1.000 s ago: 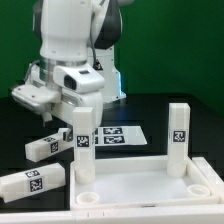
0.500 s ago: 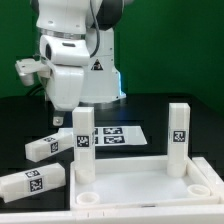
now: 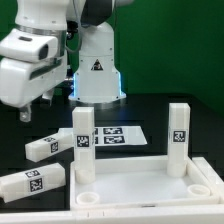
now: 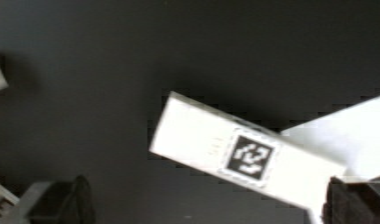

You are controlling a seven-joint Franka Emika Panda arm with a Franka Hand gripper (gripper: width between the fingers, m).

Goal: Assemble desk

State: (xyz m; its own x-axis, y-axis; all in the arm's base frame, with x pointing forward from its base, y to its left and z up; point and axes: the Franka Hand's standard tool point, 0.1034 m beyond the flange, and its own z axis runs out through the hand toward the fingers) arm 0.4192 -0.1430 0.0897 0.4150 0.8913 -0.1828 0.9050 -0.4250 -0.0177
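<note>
I see my white arm (image 3: 96,62) standing upright at the back, then bending over toward the exterior view's left. Its bulky wrist (image 3: 30,62) sits tilted and raised high, with the gripper (image 3: 32,106) hanging beneath it and pointing down. In the wrist view, the two dark fingers (image 4: 59,200) stand far apart, the jaws fully spread and clamping nothing.

The exterior view is taken low and near, facing the far arm (image 3: 95,60). The wrist view is aimed down, close over the table (image 4: 98,100); a loose leg (image 4: 208,132) is shared.
</note>
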